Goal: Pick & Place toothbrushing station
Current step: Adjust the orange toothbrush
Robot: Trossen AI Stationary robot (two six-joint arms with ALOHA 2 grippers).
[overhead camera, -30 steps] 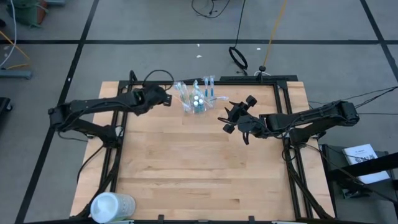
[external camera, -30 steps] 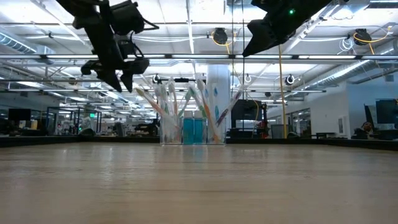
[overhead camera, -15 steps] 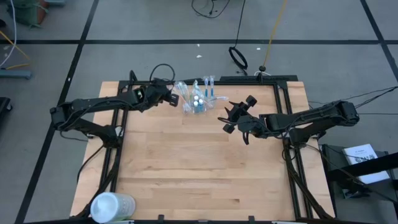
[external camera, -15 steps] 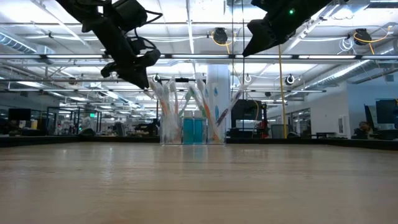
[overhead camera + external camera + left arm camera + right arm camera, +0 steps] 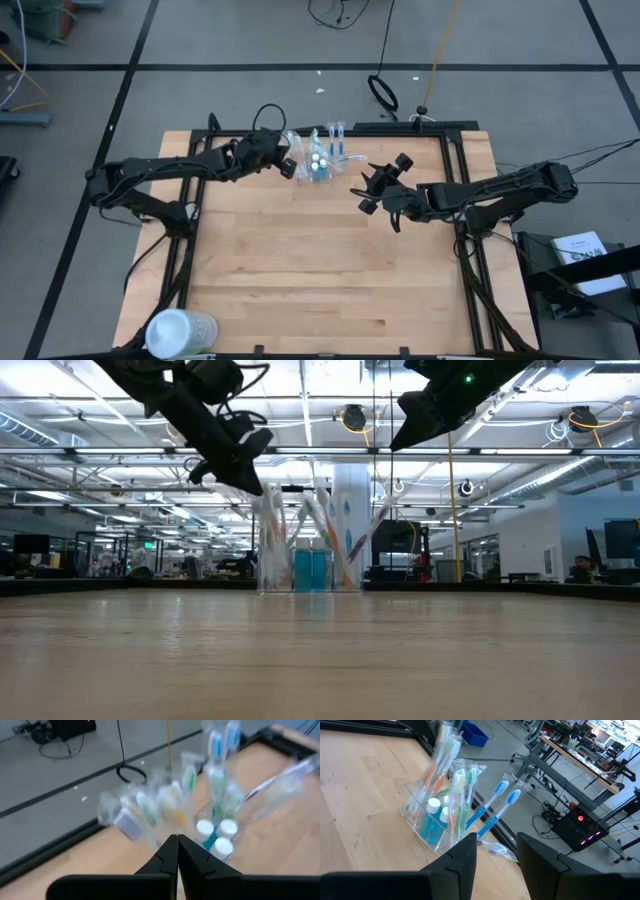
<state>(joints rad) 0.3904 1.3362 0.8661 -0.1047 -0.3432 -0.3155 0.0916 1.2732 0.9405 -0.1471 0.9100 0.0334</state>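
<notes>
A small clear cup stands near the table's far edge. It holds wrapped toothbrushes fanned outward and white-capped blue toothpaste tubes. My left gripper is shut just left of the cup, slanting down. In the low view its tip is level with the brush heads. My right gripper hangs open above the table to the right of the cup, with nothing between its fingers. My left gripper has its shut fingertips right at the wrapped heads of the leftmost toothbrushes, coming slantwise from the table's left. I cannot tell whether they touch a wrapper or have one between them. The cup stays on the table.
A larger whitish round container lies at the table's near left corner. A black frame runs along the table's far and side edges. Bare wood fills the middle and near part of the table.
My left gripper has moved toward the table's right, up to the cup's left side. It has rolled and tipped on the way, and its fingers have gone from open to shut. The cup and my right gripper have stayed where they were.
</notes>
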